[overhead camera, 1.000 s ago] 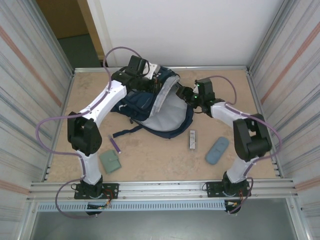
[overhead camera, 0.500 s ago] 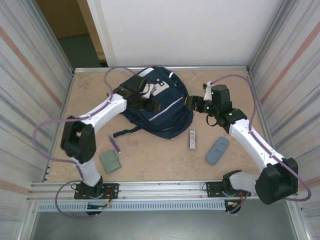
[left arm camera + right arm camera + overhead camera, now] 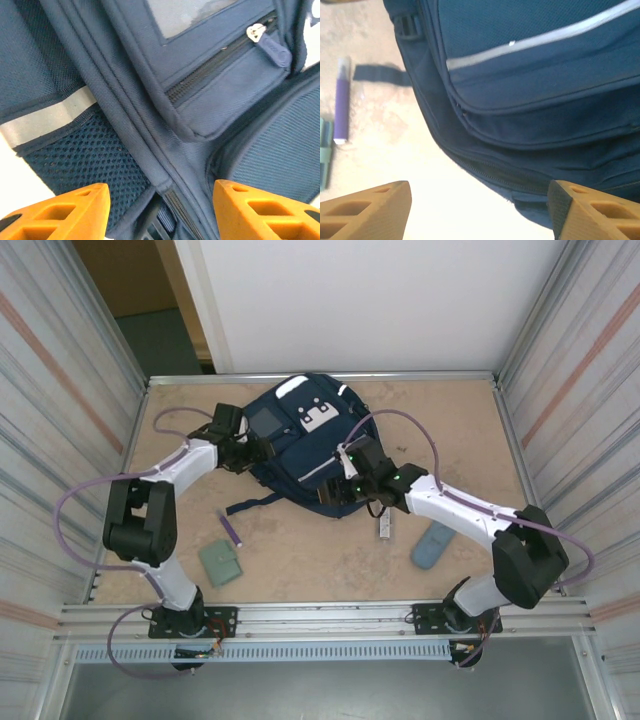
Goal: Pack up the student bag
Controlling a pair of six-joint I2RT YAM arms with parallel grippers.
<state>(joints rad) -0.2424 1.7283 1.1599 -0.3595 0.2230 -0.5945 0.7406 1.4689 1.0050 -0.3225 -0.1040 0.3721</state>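
- Large navy-blue fabric backpack (image 3: 300, 445) lies flat, front pocket up, at the far middle of the tan table (image 3: 300, 570); main flap shut, so nothing can go in as it lies
- Left gripper (image 3: 250, 452) at the bag's left flank; jaws parted, gripping nothing; seemingly lined up on the seam by the pocket zip (image 3: 257, 32)
- Right gripper (image 3: 345, 472) over the bag's near edge; jaws wide, empty; probably seeking the main zip
- Purple marker (image 3: 231, 530), flat green wallet (image 3: 219, 563), grey-blue pouch (image 3: 433, 542) and small grey bar (image 3: 384, 519) wait unpacked nearer the arms
- Against a second ago: the bag gaped then, pale lining showing; now it is shut; the left claw has let go; the right arm has swung in
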